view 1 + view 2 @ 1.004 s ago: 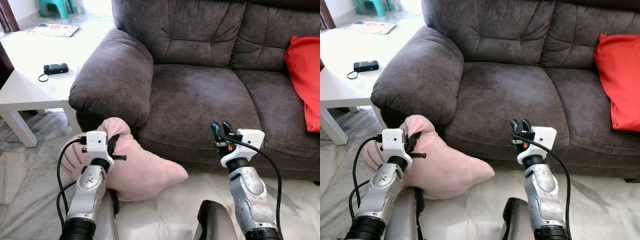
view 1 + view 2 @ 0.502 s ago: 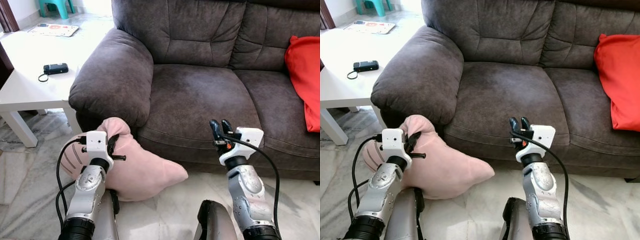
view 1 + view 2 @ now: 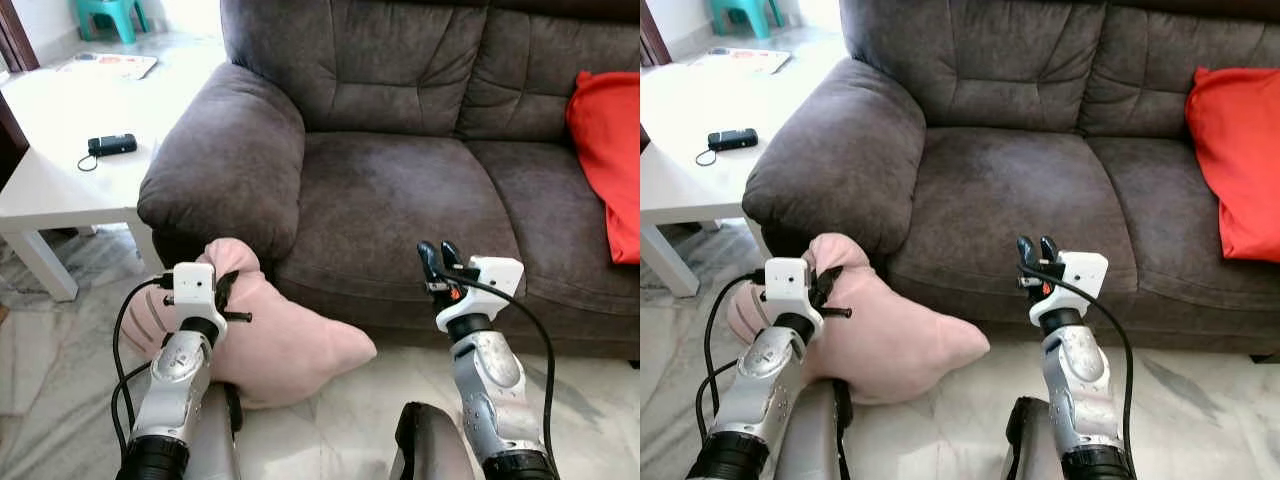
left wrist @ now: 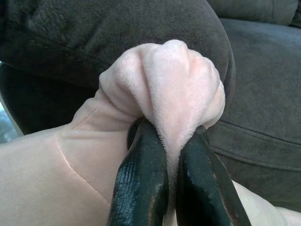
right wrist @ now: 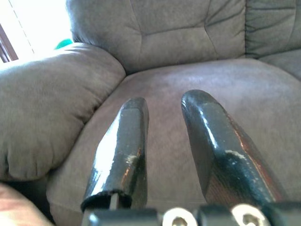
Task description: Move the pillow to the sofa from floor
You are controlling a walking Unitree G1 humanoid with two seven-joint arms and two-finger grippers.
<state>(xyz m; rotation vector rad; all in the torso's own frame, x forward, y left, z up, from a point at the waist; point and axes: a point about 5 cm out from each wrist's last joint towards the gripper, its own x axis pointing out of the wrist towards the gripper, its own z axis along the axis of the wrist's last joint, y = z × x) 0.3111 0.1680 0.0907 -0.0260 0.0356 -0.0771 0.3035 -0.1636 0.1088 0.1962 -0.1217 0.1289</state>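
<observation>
The pink pillow (image 3: 270, 335) hangs off the floor (image 3: 60, 370) in front of the sofa (image 3: 400, 200) under its armrest, long axis running from the left hand (image 4: 171, 155) toward the right hand (image 3: 437, 257). Left hand pinches its bunched upper corner. Right hand, fingers slightly parted and empty, hovers before the seat cushion.

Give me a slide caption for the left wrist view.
Left gripper pinches a bunched corner of the pink pillow beside the sofa armrest.
</observation>
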